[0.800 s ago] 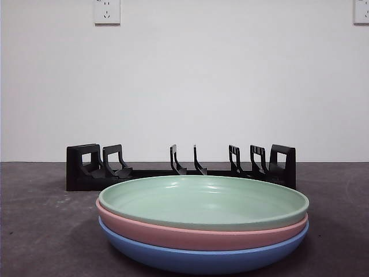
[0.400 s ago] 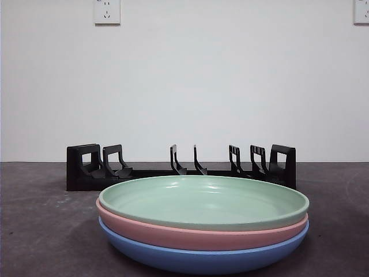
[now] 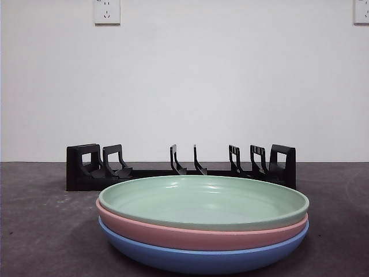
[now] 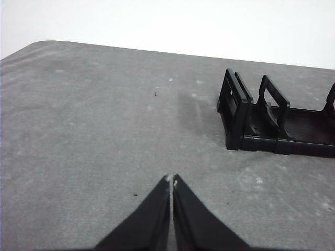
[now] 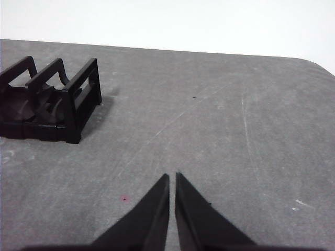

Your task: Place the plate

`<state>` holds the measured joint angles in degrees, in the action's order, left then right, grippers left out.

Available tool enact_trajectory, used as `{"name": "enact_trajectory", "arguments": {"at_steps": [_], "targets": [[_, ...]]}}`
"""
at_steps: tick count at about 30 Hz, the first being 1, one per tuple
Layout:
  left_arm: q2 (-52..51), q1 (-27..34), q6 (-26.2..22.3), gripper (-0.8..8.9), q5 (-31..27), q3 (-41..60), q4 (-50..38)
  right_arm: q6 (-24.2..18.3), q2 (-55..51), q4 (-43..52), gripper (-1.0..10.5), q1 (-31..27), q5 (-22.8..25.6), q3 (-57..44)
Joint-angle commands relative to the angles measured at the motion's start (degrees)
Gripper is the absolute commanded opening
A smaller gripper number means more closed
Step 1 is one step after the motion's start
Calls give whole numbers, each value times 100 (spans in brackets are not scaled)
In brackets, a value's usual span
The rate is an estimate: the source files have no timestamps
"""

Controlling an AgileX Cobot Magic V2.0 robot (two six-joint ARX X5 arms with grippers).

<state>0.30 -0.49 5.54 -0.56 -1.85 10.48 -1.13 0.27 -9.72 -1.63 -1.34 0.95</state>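
Note:
Three plates are stacked near the front of the table: a green plate [image 3: 202,201] on top, a pink plate [image 3: 173,232] under it and a blue plate [image 3: 196,258] at the bottom. A black plate rack [image 3: 181,167] stands empty behind them. My left gripper [image 4: 171,180] is shut and empty above bare table beside one end of the rack [image 4: 277,123]. My right gripper [image 5: 171,177] is shut and empty beside the other end of the rack [image 5: 47,102]. Neither gripper shows in the front view.
The grey table [image 3: 40,225] runs back to a white wall with two sockets [image 3: 107,11]. The table's rounded corners show in both wrist views.

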Motion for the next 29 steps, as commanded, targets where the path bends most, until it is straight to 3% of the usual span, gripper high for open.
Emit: {"name": "enact_trajectory", "arguments": {"at_steps": [1, 29], "targets": [[-11, 11, -33, 6, -13, 114, 33, 46, -7, 59, 19, -11, -13, -28], [-11, 11, -33, 6, -13, 114, 33, 46, -7, 74, 19, -11, -13, -26]]}}
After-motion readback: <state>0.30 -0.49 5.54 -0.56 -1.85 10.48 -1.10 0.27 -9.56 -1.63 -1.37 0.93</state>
